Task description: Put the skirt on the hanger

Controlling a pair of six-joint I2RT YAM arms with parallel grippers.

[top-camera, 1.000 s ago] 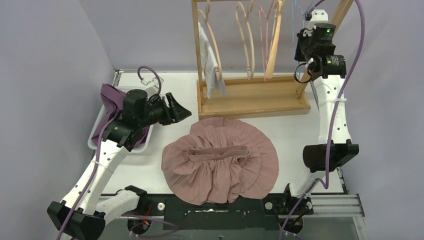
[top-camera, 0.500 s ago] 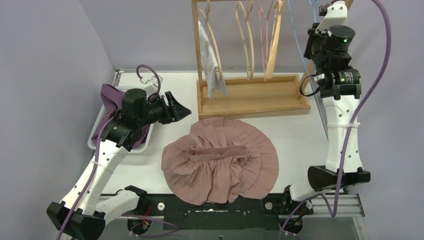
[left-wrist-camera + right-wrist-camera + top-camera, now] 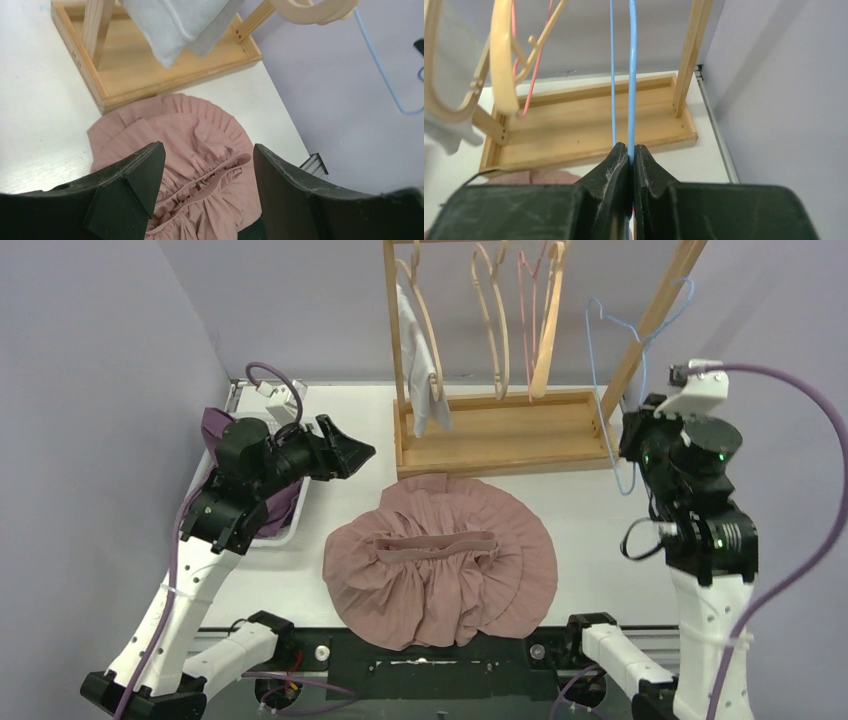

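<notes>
The pink pleated skirt [image 3: 440, 560] lies spread flat on the table in front of the wooden rack, waistband up; it also fills the lower left wrist view [image 3: 200, 135]. My left gripper [image 3: 355, 452] hovers open above the skirt's left edge, with nothing between its fingers [image 3: 207, 150]. A thin blue wire hanger [image 3: 603, 360] hangs free of the rack at the right. My right gripper [image 3: 630, 445] is shut on its wire. In the right wrist view the hanger [image 3: 632, 75] rises straight up from the closed fingertips of the gripper [image 3: 630, 147].
The wooden rack [image 3: 500, 435] stands behind the skirt with wooden hangers [image 3: 430, 330], a pink one [image 3: 525, 300] and a white cloth [image 3: 415, 380] on it. A white basket [image 3: 195, 515] holding a purple garment [image 3: 222, 432] sits at the left.
My right arm has drawn the blue hanger off the rack's top rail, down and toward the near right. My left gripper has opened wider and risen slightly.
</notes>
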